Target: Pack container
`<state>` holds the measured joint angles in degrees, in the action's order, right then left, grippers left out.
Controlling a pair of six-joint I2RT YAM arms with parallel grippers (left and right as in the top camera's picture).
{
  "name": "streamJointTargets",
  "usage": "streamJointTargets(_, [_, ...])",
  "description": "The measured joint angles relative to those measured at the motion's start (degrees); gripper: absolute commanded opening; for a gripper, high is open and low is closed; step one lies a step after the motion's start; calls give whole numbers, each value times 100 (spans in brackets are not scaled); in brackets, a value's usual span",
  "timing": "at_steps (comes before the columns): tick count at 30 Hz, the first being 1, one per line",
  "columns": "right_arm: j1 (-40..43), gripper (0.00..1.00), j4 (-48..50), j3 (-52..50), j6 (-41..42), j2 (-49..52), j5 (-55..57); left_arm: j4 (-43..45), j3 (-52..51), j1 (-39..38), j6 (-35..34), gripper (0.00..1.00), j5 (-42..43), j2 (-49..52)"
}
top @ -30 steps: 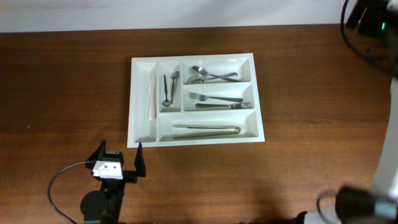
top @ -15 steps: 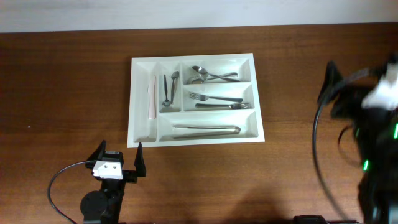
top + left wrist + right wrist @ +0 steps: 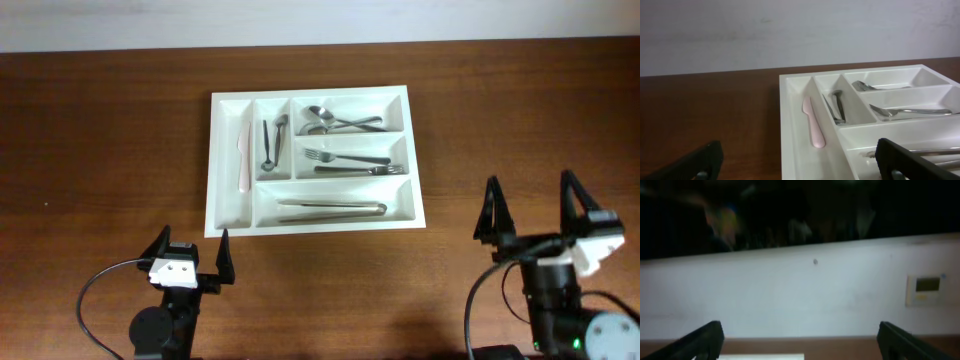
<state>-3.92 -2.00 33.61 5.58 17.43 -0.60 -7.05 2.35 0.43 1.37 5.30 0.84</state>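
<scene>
The container (image 3: 230, 215), a white tray with five compartments, lies in the middle of the brown table. It holds a pink knife (image 3: 243, 155), small spoons (image 3: 272, 140), spoons (image 3: 335, 121), forks (image 3: 350, 162) and tongs (image 3: 330, 209). My left gripper (image 3: 188, 251) stands open just in front of the tray's near left corner, nothing between its fingers. My right gripper (image 3: 532, 210) is open and empty to the right of the tray, above the table. The left wrist view shows the container (image 3: 790, 120), the pink knife (image 3: 812, 125) and my open gripper (image 3: 800, 162). The right wrist view shows my open gripper (image 3: 800, 340) facing a wall.
A pale wall runs along the table's far edge (image 3: 320, 40). A small wall panel (image 3: 925, 289) shows in the right wrist view. Bare brown tabletop (image 3: 100, 150) surrounds the tray on all sides.
The right arm has swung down from the right edge of the picture and now stands right of the tray with its fingers spread. The left arm and the tray have not moved.
</scene>
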Motion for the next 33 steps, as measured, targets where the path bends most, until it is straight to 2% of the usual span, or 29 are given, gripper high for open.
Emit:
streamJointTargets(13, [0,99,1790,-1808,46,-1373,-39,0,0,0,0,99,0,0])
streamJointTargets(17, [0,99,1987,-2107,44,-1663,-39,0,0,0,0,99,0,0])
streamJointTargets(26, [0,99,2061,-2476,46,-1665,-9,-2,0,0,0,99,0,0])
streamJointTargets(33, [0,99,2052,-3139,46,-1663,72,-2,0,0,0,99,0,0])
